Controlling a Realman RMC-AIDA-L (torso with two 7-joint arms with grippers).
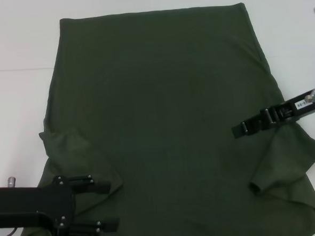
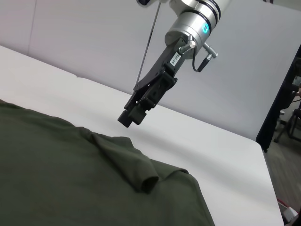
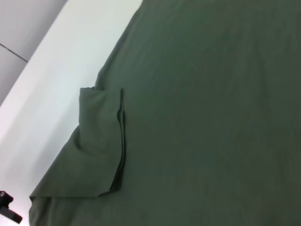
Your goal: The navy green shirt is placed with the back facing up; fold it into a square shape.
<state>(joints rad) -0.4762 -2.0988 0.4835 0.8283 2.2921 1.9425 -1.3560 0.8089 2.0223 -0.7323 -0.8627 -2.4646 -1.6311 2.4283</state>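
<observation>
The only writing in sight is a small white label on the right arm just behind the right claw [image 1: 242,129]; its characters are too small to read in the head view, but in the left wrist view they are clearer. The arm's silver wrist also carries a small blue ring mark.

The navy green shirt [image 1: 168,122] lies flat on the white bench [image 1: 14,46], its long axis running from the robot's near edge toward the far side. A straight edge lies at the far end and the wider, sleeved end is nearest the robot. No print or tag shows on the cloth. The sleeve [image 1: 280,164] on the robot's right is folded in over the body of the shirt, ending in a small curled cuff; the sleeve on the left [image 1: 68,150] is likewise turned inward with a creased edge.

The right claw sits above the shirt's right edge, just over the folded sleeve, its fingers drawn together and holding nothing. The left claw [image 1: 106,205] hovers over the shirt's near left corner, its two fingers spread apart, with no cloth between them.
</observation>
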